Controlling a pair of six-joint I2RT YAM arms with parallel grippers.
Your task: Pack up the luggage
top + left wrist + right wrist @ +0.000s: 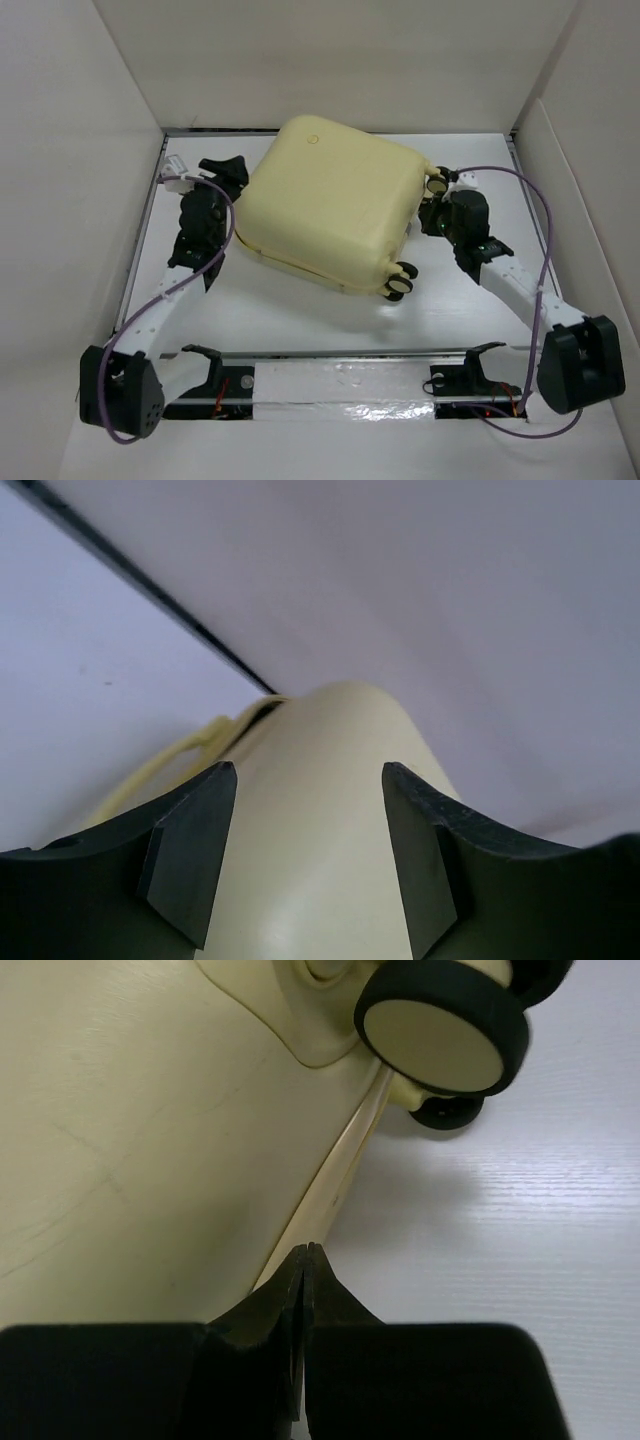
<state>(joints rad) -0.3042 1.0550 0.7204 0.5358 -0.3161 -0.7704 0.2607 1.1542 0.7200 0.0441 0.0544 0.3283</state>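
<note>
Luggage (330,200) lay closed and flat on the table (300,315), between both arms. Left gripper (310,810) stood open facing its rounded left edge, holding nothing; right gripper (307,1255) was pinched shut, tips at the seam near a wheel (440,1030), probably to pry it

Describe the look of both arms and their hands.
The left arm and right arm are slim white links joined by bulky, rounded black housings. A thin purple cable loops along each arm. The left hand and right hand each have two matte black, wedge-shaped fingers with flat inner faces. No markings are readable.
</note>
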